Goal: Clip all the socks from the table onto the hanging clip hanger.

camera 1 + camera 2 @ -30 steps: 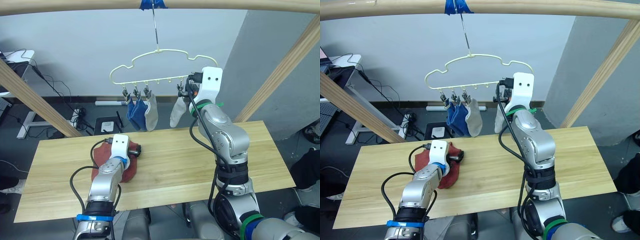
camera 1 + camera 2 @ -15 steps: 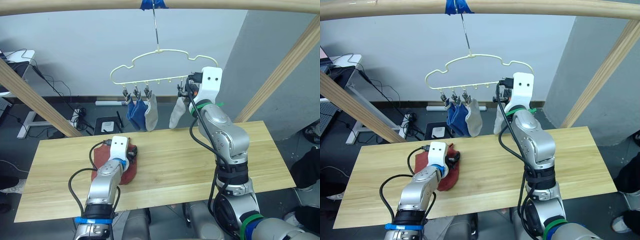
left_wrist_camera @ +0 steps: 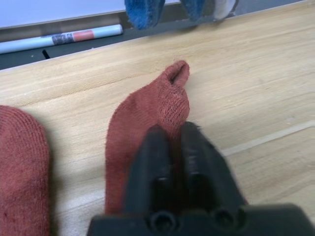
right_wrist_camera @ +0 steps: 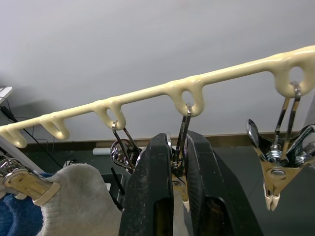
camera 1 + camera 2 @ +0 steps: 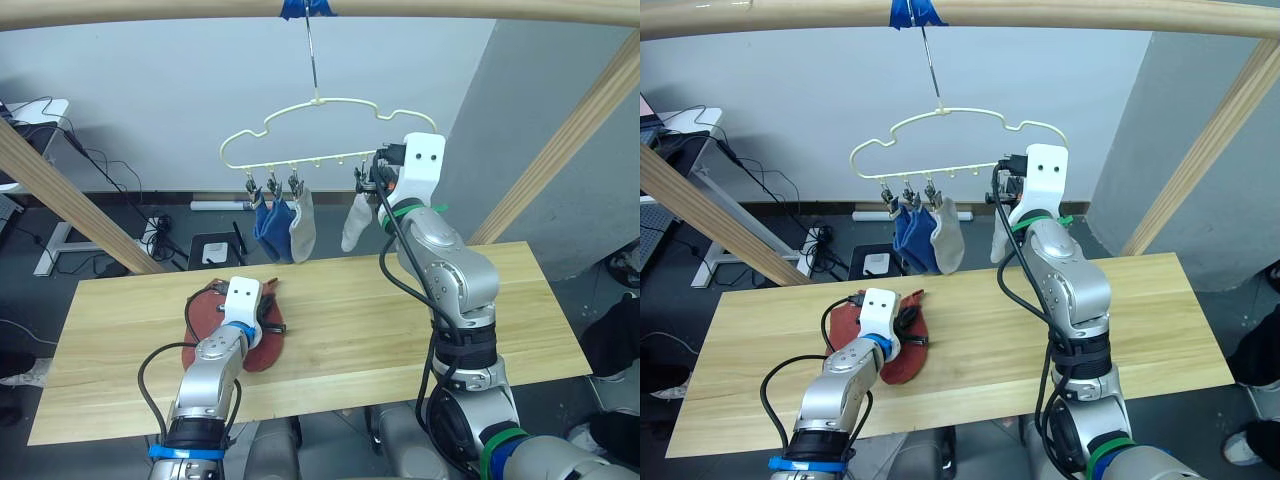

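While black left fingers (image 3: 170, 147) pinch ribbed rust-red sock (image 3: 147, 123), wavy hanger (image 5: 320, 125) dangles.

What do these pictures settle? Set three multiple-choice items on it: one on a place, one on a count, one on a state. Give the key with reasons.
1. Where do the rust-red socks lie?
A. on the table
B. on the floor
C. over the wooden rail

2. How many socks hang from the clip hanger?
A. two
B. four
C. six

3. What is the state of the left end effector?
A. wide open, above bare wood
B. shut on a rust-red sock
C. shut on a metal clip

Key:
1 A: both lie flat on the wooden top.
2 B: two blue socks and two grey socks hang there.
3 B: its fingers pinch the red fabric in the left wrist view.
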